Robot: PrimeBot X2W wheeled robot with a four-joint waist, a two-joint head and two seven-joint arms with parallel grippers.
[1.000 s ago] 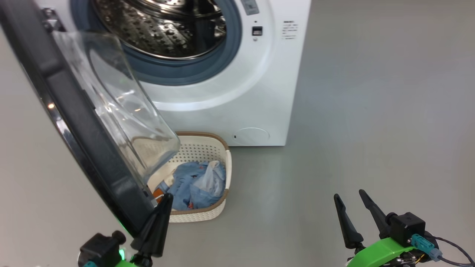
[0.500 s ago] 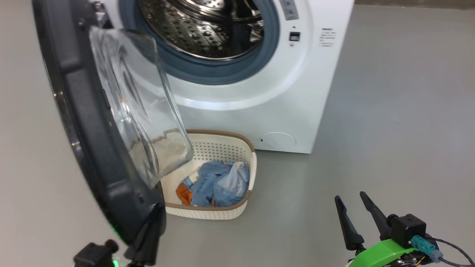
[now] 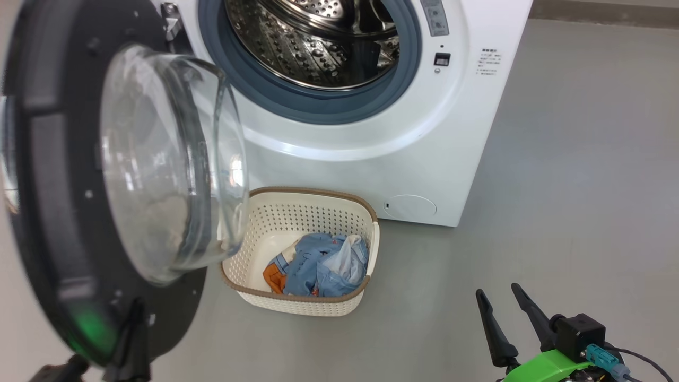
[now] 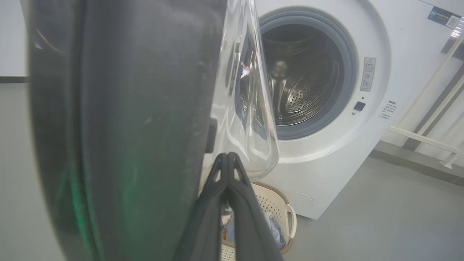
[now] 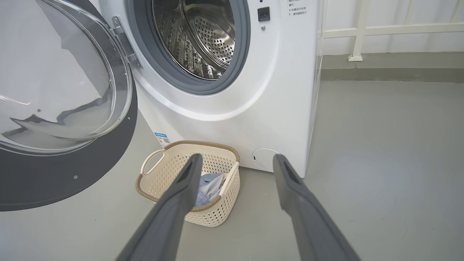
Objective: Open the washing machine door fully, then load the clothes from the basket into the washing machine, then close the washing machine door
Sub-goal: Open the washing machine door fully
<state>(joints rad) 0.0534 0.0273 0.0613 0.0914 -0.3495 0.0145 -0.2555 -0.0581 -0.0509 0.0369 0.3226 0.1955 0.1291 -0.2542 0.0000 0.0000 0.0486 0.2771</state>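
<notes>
Swung wider, the washing machine door [image 3: 48, 212] stands beside closed left fingers [image 4: 250, 217].

Glossy steel drum [image 3: 318, 53], clear glass door [image 3: 159, 159], matt plastic basket [image 3: 297, 217]

Two arms low, one pair of fingers pinched, the other spread.
The left gripper [image 4: 228, 156] points forward with its two dark fingers pressed flat together, close against the lower rim of the washing machine door [image 3: 50, 223]; contact can't be made out. The right gripper [image 3: 497, 291] hangs well off to that door's right, fingers wide apart and holding nothing, reaching from a green wrist bracket [image 3: 546, 363].
</notes>
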